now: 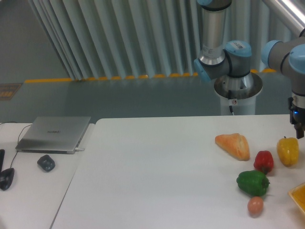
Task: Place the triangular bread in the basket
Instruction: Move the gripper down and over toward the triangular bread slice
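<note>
Triangular bread: the triangular bread [233,145] lies flat on the white table [157,181], in the right half, nearer the far edge than the near one. Its pointed end faces left and its broad end faces right. Nothing touches it.
Basket: only a corner of the basket [299,196] shows, at the right edge of the table towards the near side, yellow-orange with a paler rim. It is well apart from the bread.
Gripper: the gripper [299,130] hangs at the far right, high above the table and near the table's right edge. It is partly cut off by the picture border, so one cannot tell whether its fingers are apart or together. It holds nothing that can be seen.
Yellow pepper: the yellow pepper [288,150] stands upright near the right edge, to the right of the bread.
Red pepper: the red pepper [264,161] sits between the bread and the yellow pepper, slightly nearer the front.
Green pepper: the green pepper [252,182] lies in front of the red one.
Egg-shaped item: the small brownish-orange egg-shaped item [255,205] rests just in front of the green pepper, near the front edge.
Side desk: a closed laptop [55,134] and a dark mouse [46,163] lie on the lower desk to the left.
</note>
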Robot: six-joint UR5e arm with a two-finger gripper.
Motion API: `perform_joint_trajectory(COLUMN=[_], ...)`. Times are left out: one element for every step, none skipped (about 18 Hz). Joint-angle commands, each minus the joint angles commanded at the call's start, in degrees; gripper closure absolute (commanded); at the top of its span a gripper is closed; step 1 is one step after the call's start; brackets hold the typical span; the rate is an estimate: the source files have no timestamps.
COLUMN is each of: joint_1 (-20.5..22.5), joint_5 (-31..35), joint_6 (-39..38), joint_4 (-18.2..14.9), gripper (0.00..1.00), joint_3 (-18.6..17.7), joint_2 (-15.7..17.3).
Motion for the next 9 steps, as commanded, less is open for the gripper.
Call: perform_joint_trajectory(joint_1=[-0.1, -0.2, -0.3, -0.6, -0.7, -0.8, -1.1, -1.8, -1.7], joint_5=[0.0, 0.0, 0.0, -0.1, -0.1, -0.1, -0.4, -2.2, -5.3], joint_6=[-0.2, -0.1, -0.2, -0.3, -0.5, -1.6, -3.8, -6.7, -8.3], joint_4=[0.0, 0.0, 0.0, 0.0, 0.0, 0.0, 0.1, 0.3, 1.0], gripper=[0.0, 0.0, 0.0, 0.0, 0.0, 0.0, 0.0, 0.0, 0.0], joint_3=[-0.1, -0.2, -0.1, -0.1, 0.0, 0.1, 0.0, 0.1, 0.0], joint_2=[0.0, 0.0, 0.0, 0.0, 0.0, -0.1, -0.2, -0.2, -0.5])
